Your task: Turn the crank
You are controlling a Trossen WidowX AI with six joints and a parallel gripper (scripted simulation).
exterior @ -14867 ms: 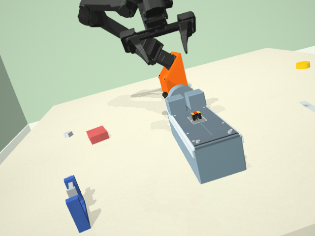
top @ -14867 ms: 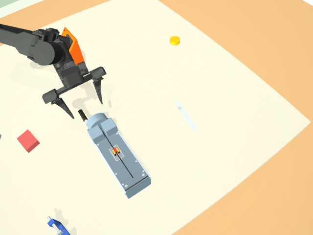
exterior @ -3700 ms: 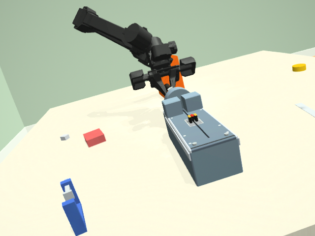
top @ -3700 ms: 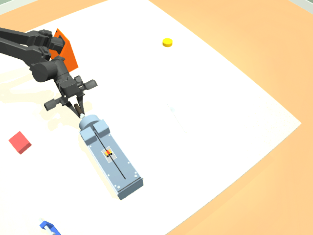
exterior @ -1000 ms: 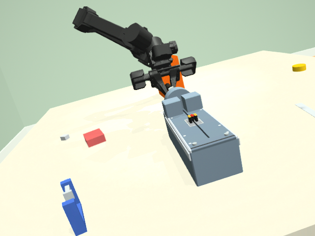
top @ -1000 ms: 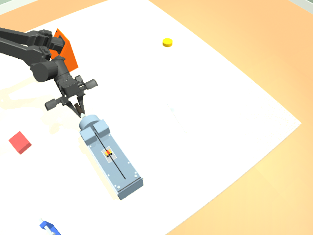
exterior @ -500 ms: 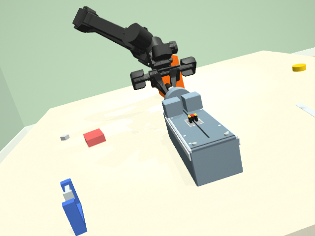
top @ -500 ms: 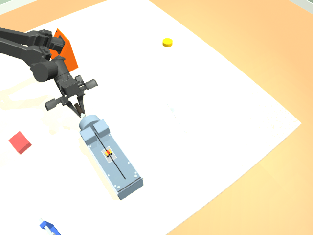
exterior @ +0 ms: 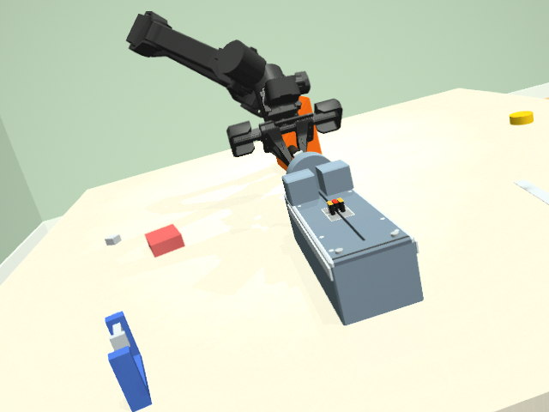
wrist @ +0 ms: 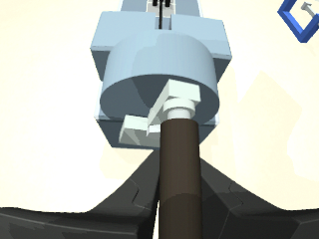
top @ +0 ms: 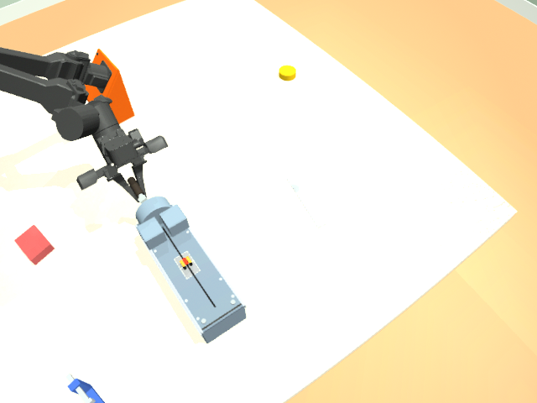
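Note:
The blue-grey machine (top: 203, 281) (exterior: 377, 283) (wrist: 161, 55) has a round drum at its near-arm end. In the wrist view a pale crank arm (wrist: 183, 91) carries the dark brown handle (top: 135, 185) (exterior: 292, 149) (wrist: 179, 179). My gripper (top: 141, 197) (exterior: 296, 154) is shut on the handle, one finger on each side. On the slotted top, the red pointer (top: 185, 261) (exterior: 334, 202) sits between two brass marks and looks about level with them; too small to tell whether exactly. The wrist view cuts off the pointer.
A red block (top: 33, 243) (exterior: 164, 240) and a blue frame (top: 88, 390) (exterior: 129, 377) (wrist: 294, 27) lie to the machine's left. A small grey block (exterior: 112, 239) is to the left of the red one. An orange panel (top: 123, 97) (exterior: 314, 137) stands behind the gripper. A yellow disc (top: 287, 72) (exterior: 521, 118) lies far off.

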